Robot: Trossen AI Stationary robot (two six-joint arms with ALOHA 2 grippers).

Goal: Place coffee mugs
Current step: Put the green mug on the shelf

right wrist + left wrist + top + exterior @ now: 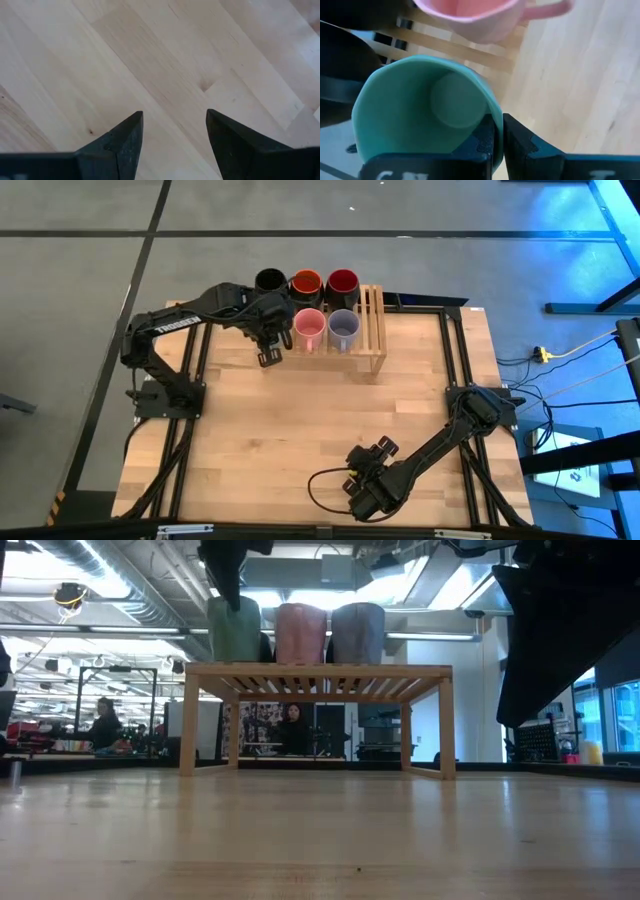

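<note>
The green mug [420, 105] stands on the left end of the slatted wooden rack [318, 670], beside the pink mug [302, 632] and the lavender-grey mug [358, 632]. In the high view my left gripper [270, 330] covers the green mug, and it is shut on it. The black mug [270, 280], the orange-red mug [306, 283] and the dark red mug [342, 282] stand in a row along the rack's far side. My right gripper [172, 135] waits open over bare table near the near edge [385, 448]. My left gripper pinches the green mug's rim wall [487, 112], one finger [480, 142] inside the mug and the other finger [522, 145] outside. It comes from above, pointing down. The mug [235, 630] is upright, and its base looks level with the other mugs on the rack top.
The rack's right part [372, 320] shows bare slats. Open wooden table [300, 420] lies between the rack and the right arm. The right arm's dark bulk [560, 630] fills the low view's right side. People sit in the room beyond the table [292, 725].
</note>
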